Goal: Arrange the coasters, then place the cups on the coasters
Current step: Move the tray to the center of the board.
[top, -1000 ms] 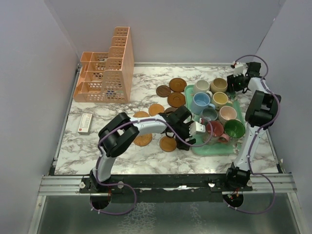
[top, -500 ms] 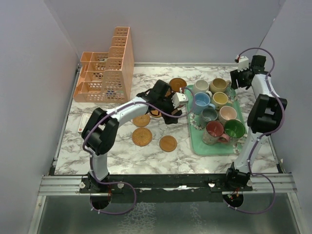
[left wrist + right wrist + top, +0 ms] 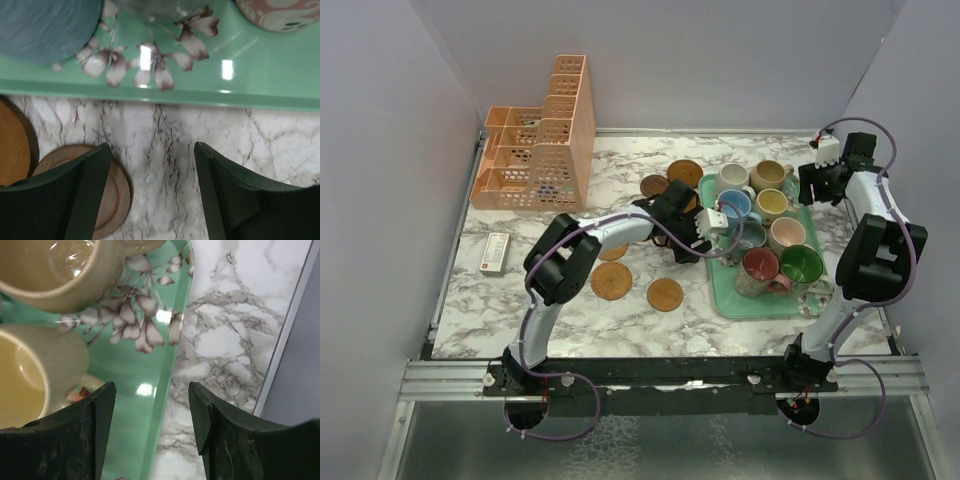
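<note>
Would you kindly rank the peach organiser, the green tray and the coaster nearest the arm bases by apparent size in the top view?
1-2. peach organiser and green tray: similar spread, too close to rank; the organiser stands taller, nearer the camera.
3. coaster: clearly smallest.

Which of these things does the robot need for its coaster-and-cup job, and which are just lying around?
For the job: the round brown coasters, the little cups.
Just lying about: the peach lattice organiser, the small white box, the green flowery tray under the cups.
</note>
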You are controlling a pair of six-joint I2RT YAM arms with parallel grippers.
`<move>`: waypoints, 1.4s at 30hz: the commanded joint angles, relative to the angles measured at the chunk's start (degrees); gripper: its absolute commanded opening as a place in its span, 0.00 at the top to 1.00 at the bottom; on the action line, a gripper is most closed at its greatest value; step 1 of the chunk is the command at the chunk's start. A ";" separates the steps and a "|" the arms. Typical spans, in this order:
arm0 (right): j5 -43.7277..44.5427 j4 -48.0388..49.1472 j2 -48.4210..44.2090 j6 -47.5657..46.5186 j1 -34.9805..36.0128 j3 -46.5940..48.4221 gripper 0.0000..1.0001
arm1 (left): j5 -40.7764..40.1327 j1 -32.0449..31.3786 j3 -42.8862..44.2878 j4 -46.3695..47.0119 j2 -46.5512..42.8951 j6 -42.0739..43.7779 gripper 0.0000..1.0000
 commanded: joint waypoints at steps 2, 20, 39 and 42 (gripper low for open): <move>-4.59 -0.82 -8.18 2.77 -1.90 -4.66 0.40 | 1.05 -1.14 6.59 -1.99 5.06 5.12 0.30; -4.40 5.08 -18.30 9.41 -2.90 -14.14 0.39 | 5.13 -2.57 24.49 -6.67 19.86 -0.18 0.34; -9.86 4.19 -19.27 7.71 -4.57 -14.58 0.39 | 4.11 -1.90 36.80 -13.49 21.13 1.85 0.32; -12.82 3.18 -19.92 8.24 -4.50 -13.73 0.38 | 3.74 -0.86 34.22 -13.47 16.41 2.22 0.28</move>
